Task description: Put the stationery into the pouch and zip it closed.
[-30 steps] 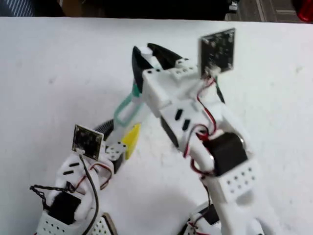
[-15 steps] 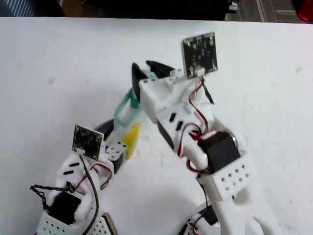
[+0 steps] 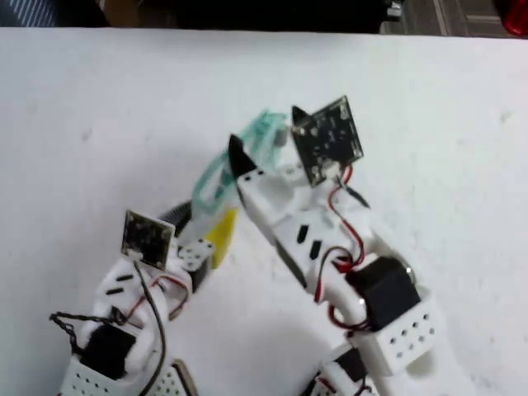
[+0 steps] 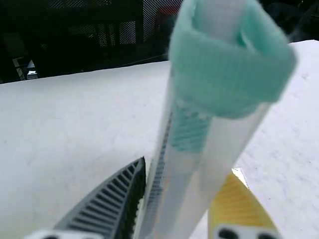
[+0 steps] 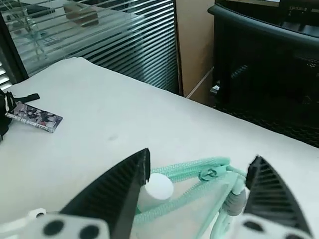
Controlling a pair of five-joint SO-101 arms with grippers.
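Note:
The pouch (image 3: pixel 213 181) is clear plastic with teal trim and lies slanted between the two arms. My left gripper (image 3: pixel 208 210) is shut on its near end, a dark finger (image 4: pixel 114 199) on one side and a yellow finger (image 4: pixel 239 209) on the other, with the pouch (image 4: pixel 199 129) standing up between them. My right gripper (image 3: pixel 264 129) is open around the far end. Its black fingers (image 5: pixel 114 194) straddle the teal zipper edge (image 5: pixel 189 167) without touching it. The zipper pull (image 5: pixel 207 174) sits mid-gap, and a white round item (image 5: pixel 159 186) shows inside the pouch.
The white table (image 3: pixel 99 99) stretches wide to the left and right of the arms. A small printed card (image 5: pixel 35 117) with a black strap lies far off on the table. A dark chair (image 5: pixel 269 64) stands beyond the table edge.
The right arm has drawn back toward the near side and its gripper has come down over the pouch's far end, which now shows between the fingers. The left arm has kept still.

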